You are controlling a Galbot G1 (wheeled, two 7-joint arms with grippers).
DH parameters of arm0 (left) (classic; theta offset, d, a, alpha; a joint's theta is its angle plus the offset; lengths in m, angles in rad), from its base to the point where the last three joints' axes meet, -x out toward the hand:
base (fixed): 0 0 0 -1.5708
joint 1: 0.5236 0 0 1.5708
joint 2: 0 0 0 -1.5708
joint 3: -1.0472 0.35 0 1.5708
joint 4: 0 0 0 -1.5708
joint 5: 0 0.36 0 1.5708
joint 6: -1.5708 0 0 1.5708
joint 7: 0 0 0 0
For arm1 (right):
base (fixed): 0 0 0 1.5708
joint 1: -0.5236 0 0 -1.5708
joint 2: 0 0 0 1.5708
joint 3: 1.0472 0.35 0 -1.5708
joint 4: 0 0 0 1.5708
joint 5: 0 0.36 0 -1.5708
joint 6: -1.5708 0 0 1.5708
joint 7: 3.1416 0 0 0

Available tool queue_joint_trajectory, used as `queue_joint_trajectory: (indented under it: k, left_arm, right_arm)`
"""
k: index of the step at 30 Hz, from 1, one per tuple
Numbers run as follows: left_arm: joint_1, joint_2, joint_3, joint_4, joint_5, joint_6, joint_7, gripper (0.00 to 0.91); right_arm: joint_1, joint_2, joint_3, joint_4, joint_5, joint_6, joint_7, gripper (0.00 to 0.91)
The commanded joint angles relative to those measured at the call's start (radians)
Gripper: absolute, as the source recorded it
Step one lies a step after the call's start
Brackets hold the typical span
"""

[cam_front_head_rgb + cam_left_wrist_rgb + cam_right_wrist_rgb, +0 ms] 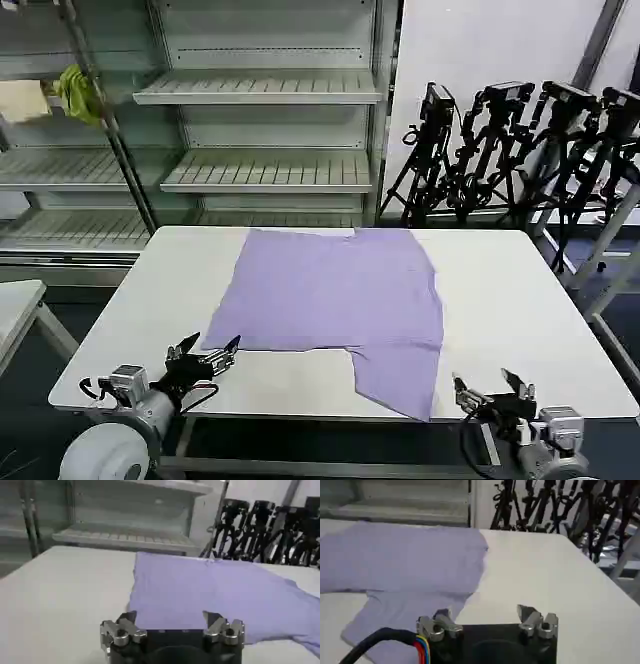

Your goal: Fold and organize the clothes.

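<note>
Left gripper (207, 352): jaws spread wide, nothing between them. It sits low over the near left part of the table (520, 300), just short of the near left edge of the T-shirt (335, 295). In the left wrist view the same gripper (171, 622) has both fingertips apart, with the lavender fabric (225, 595) lying just beyond them; whether the tips touch the cloth cannot be told.

Right gripper (492, 387): jaws likewise spread and empty. It stands at the near right edge of the table, to the right of the sleeve that reaches toward the near edge, and apart from it. In the right wrist view this gripper (485, 614) has bare white tabletop (545, 575) ahead of it, and the T-shirt (405, 565) lies off to the left.

The T-shirt lies flat on the middle of the table, plain side up, its far edge close to the table's far edge. One sleeve extends from the near right corner of the garment down to the table's near edge. The surface is mostly smooth, with slight rippling along the right side.

Beyond the table stands metal shelving (270, 90). A yellow-green cloth (78, 92) hangs at far left. A row of black tripods (520, 150) stands at far right.
</note>
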Motion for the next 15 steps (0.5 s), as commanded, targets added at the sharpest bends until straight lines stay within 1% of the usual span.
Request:
queue_joint_trajectory:
  k: [1,4,15]
  left_arm:
    - [-0.016,-0.009,0.028,0.059,0.020,-0.001,0.004,0.907]
    - [-0.019,-0.007,0.026,0.069,0.023,-0.001,0.005,0.907]
    - [-0.039,-0.011,0.031,0.112,0.035,-0.001,0.011,0.907]
  right_arm:
    - [0.042,0.006,-0.112,-0.048,-0.040,0.001,-0.009,0.907]
    - [0.052,0.011,-0.142,-0.054,-0.050,0.001,-0.011,0.907]
    - [0.062,0.022,-0.197,-0.063,-0.073,0.001,-0.015,0.907]
